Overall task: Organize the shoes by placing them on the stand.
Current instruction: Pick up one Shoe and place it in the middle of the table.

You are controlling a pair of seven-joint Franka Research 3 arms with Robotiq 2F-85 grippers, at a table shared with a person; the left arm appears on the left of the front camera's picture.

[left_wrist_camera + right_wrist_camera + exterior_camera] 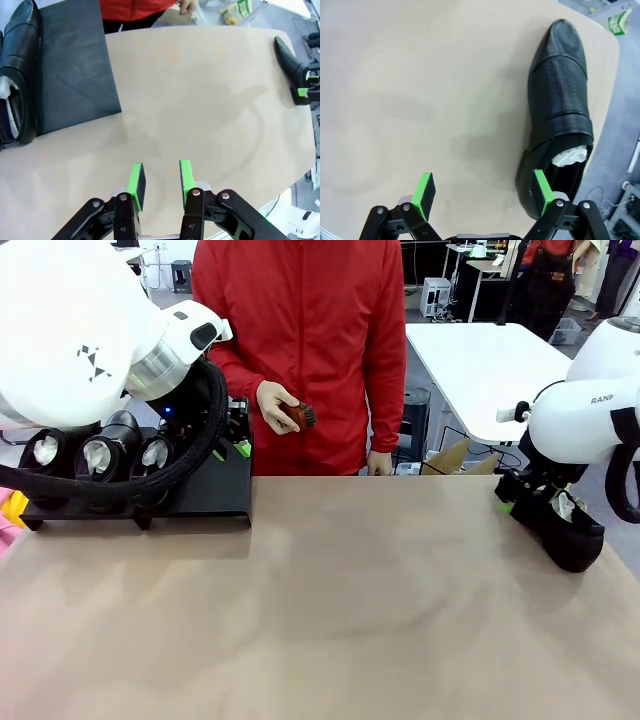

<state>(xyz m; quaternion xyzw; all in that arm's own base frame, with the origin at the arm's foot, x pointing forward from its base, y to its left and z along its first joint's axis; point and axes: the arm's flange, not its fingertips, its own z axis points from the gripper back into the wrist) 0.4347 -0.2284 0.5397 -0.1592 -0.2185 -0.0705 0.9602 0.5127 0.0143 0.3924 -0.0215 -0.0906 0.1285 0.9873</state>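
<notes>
Three black shoes (105, 455) stuffed with white paper sit side by side on the low black stand (215, 490) at the far left. My left gripper (240, 445) hovers high over the table, to the right of the stand. In the left wrist view the left gripper (160, 181) has its green pads a small gap apart with nothing between them, and one shoe (20, 75) lies on the stand (75, 65). A fourth shoe (562, 525) lies at the table's right edge. My right gripper (483, 187) is open above the table, its right pad over the heel side of this shoe (560, 100).
A person in a red jacket stands at the far side, holding a small brown brush (298, 417) in one hand. The left arm's black cable (190, 465) loops in front of the shoes. A white table (480, 370) stands behind on the right. The middle of the tan tabletop (350, 600) is bare.
</notes>
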